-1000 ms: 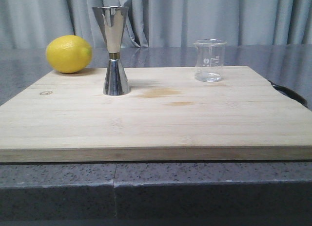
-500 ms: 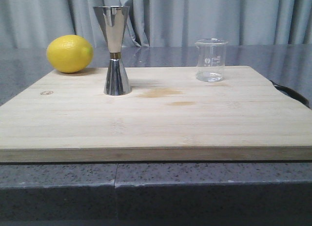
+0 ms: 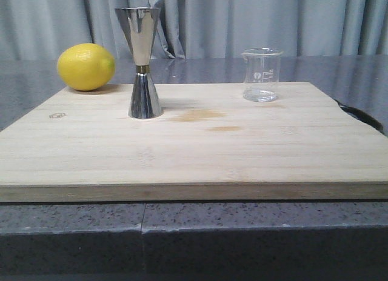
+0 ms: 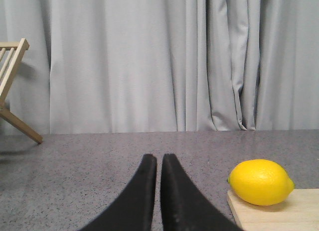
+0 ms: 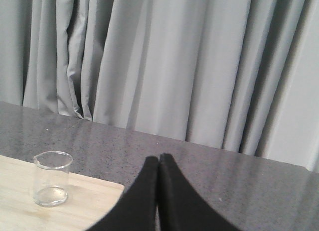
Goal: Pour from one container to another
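A small clear glass beaker (image 3: 261, 74) with white marks stands upright at the back right of the wooden board (image 3: 194, 148). The steel hourglass jigger (image 3: 142, 63) with a gold waist band stands upright at the back left, taller than the beaker. Neither gripper shows in the front view. In the left wrist view my left gripper (image 4: 158, 159) is shut and empty over the grey counter, off the board's left side near the lemon (image 4: 260, 182). In the right wrist view my right gripper (image 5: 159, 159) is shut and empty, off the board's right edge, with the beaker (image 5: 51, 178) some way off.
A yellow lemon (image 3: 86, 66) rests at the board's back left corner. Two damp stains (image 3: 200, 115) mark the board's middle. A wooden rack (image 4: 12, 86) stands on the counter to the far left. A dark object (image 3: 362, 116) lies past the board's right edge. Grey curtains close the back.
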Controlling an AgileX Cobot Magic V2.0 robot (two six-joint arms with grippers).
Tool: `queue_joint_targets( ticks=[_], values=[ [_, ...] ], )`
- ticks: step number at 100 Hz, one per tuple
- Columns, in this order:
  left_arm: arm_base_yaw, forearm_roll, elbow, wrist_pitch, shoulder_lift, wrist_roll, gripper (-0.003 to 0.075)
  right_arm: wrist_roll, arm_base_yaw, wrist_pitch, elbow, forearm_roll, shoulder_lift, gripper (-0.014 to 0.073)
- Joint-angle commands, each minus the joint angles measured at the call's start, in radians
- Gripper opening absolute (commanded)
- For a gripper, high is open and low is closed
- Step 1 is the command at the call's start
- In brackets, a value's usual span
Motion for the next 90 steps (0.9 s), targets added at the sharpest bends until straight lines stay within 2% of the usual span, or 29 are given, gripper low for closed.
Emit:
queue_joint_targets(
  ticks=[1, 62, 90],
  values=[
    [-0.002, -0.034, -0.026, 0.024, 0.008, -0.009, -0.0019, 0.002, -0.001, 0.011, -0.026, 0.008, 0.008, -0.0073],
    [-0.058, -0.034, -0.026, 0.032, 0.008, -0.009, -0.0019, 0.002, -0.001, 0.012, -0.026, 0.008, 0.008, -0.0073],
    [-0.157, -0.034, 0.010, 0.017, 0.006, -0.009, -0.0019, 0.002, -0.001, 0.014, -0.026, 0.008, 0.008, -0.0073]
  ],
)
